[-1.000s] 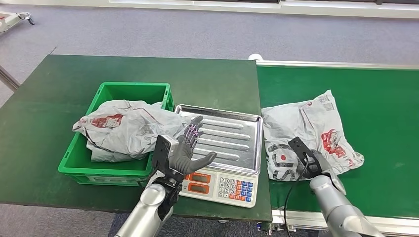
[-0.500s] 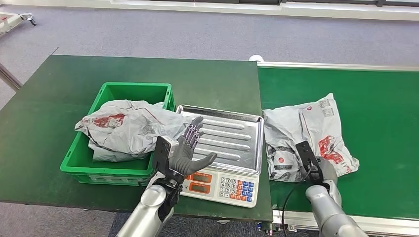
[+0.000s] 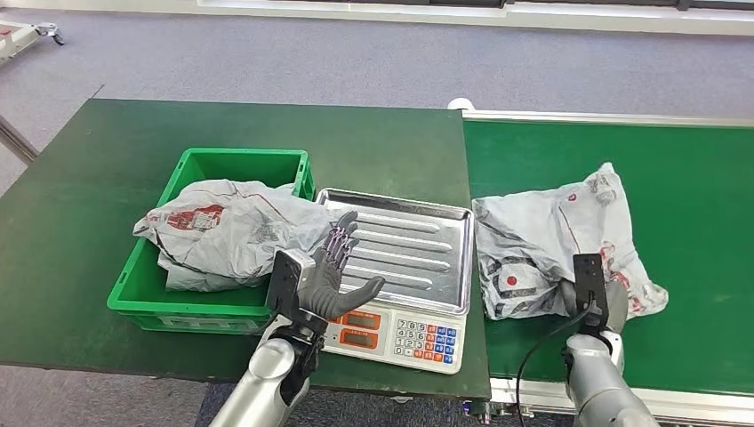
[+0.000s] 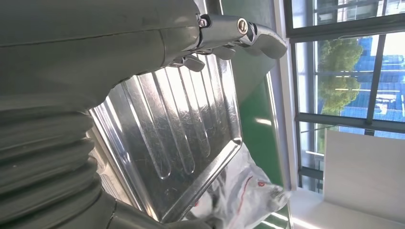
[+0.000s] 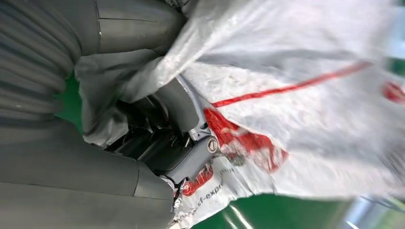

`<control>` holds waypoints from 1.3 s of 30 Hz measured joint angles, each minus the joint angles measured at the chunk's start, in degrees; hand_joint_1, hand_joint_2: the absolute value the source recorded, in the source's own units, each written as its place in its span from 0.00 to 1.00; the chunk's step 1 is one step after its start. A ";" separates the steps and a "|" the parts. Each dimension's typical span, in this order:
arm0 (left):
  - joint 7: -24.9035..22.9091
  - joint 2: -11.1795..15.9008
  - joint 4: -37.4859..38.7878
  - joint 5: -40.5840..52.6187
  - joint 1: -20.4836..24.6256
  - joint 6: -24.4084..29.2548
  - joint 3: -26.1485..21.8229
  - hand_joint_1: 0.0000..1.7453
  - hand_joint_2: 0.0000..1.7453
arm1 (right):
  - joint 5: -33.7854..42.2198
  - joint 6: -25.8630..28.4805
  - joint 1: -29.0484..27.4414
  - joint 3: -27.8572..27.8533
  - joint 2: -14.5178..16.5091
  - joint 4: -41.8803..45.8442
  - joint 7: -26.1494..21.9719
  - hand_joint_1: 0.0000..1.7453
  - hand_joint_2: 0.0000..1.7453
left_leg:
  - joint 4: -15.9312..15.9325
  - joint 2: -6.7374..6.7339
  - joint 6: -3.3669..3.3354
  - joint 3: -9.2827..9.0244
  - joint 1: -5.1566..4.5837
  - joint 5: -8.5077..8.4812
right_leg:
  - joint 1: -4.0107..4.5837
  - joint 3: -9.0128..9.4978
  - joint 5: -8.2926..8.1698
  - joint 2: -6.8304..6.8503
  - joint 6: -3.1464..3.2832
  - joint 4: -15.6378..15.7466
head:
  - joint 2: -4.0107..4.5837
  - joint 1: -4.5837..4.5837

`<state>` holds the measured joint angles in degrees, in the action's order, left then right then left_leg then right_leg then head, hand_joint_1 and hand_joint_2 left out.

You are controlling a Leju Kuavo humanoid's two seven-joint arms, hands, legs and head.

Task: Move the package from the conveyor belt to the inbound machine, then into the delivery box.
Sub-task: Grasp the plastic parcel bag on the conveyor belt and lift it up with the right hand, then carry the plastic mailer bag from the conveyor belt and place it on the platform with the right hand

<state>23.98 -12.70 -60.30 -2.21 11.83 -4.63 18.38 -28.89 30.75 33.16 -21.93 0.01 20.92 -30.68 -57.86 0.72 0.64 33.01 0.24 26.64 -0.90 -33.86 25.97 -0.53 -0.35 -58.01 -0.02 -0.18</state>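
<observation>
1. Our right hand [image 3: 594,298] has its fingers closed into the near part of the package [image 3: 560,240]; in the right wrist view the dark fingers [image 5: 167,143] are buried in folds of the grey film, so we judge that it holds the bag.
2. Our left hand [image 3: 333,271] is open and holds nothing, fingers spread above the near left corner of the steel tray [image 3: 418,245] of the scale [image 3: 400,334].
3. We see the package lying on the conveyor belt [image 3: 693,178], at its left edge, just beside the tray.
4. It is a soft, crumpled plastic mailer; we think it is light, limp and a little slippery, so it will sag when lifted.
5. We would take a thick bunch of film, not one thin layer, because a thin fold may slide out.
6. Another grey bag [image 3: 222,231] lies already in the green box [image 3: 213,165] on the left of the scale.
</observation>
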 joint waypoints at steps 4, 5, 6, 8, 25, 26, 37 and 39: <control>0.73 0.08 0.00 0.26 -0.19 0.39 -0.07 0.00 1.00 | 0.33 0.28 0.16 1.28 1.01 8.41 -1.18 1.00 1.00 | 0.00 0.01 0.00 0.00 0.00 0.00 | 0.00 -0.01 0.00 0.00 -0.01 0.00 | 0.00 0.00; 0.83 0.10 -0.01 0.32 -0.26 0.44 -0.08 0.00 1.00 | 0.38 0.28 -0.03 2.16 1.37 11.06 -0.61 1.00 1.00 | 0.00 0.01 0.00 0.00 0.00 0.00 | 0.00 -0.01 0.00 -0.01 0.00 0.00 | 0.00 0.00; 0.94 0.11 -0.02 0.36 -0.34 0.48 -0.08 0.00 1.00 | 0.45 0.21 -0.35 3.22 1.73 13.89 0.16 1.00 1.00 | 0.00 0.01 0.00 0.00 0.00 0.00 | 0.00 -0.02 0.00 -0.01 0.00 0.00 | 0.00 -0.01; 1.15 0.17 -0.10 0.40 -0.56 0.54 -0.10 0.00 1.00 | 0.58 0.08 -1.22 5.68 2.42 19.66 1.86 1.00 1.00 | 0.00 0.01 0.00 0.00 0.00 0.00 | 0.01 -0.04 0.00 -0.01 0.00 0.00 | 0.00 -0.01; 2.65 0.75 -0.98 0.59 -0.90 1.41 -1.82 0.00 1.00 | 2.55 -8.22 -8.96 24.40 6.02 44.35 4.58 1.00 1.00 | 0.02 -0.02 0.02 0.04 0.01 -0.01 | 0.06 -0.10 0.01 -0.06 0.01 -0.01 | 0.00 -0.01; 2.91 0.81 -0.98 0.69 -0.85 1.64 -2.05 0.00 1.00 | 2.71 -9.33 -9.73 26.34 6.49 44.53 4.43 1.00 1.00 | 0.02 -0.03 0.03 0.04 0.01 -0.01 | 0.08 -0.11 0.01 -0.08 0.02 -0.01 | 0.00 -0.02; 3.34 1.12 -3.83 2.36 -1.25 4.86 -5.04 0.00 1.00 | 6.73 -12.96 -13.36 47.20 11.09 44.21 4.26 0.25 1.00 | 0.07 -0.01 0.12 0.11 0.13 -0.06 | 0.12 -0.20 0.03 -0.07 0.05 -0.03 | 0.00 -0.01; 3.61 1.19 -4.67 3.03 -1.79 5.82 -5.57 0.00 1.00 | 7.41 -12.80 -14.34 49.48 11.22 44.69 4.21 0.00 1.00 | 0.07 0.00 0.11 0.12 0.13 -0.06 | 0.11 -0.20 0.03 -0.07 0.05 -0.03 | 0.00 -0.01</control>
<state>27.58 -11.52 -64.98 0.81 10.05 1.19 12.81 -21.49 17.94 18.82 27.54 11.23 65.61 -26.46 -57.80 0.72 0.75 33.13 0.36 26.58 -0.79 -34.07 26.00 -0.60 -0.30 -58.04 -0.02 -0.19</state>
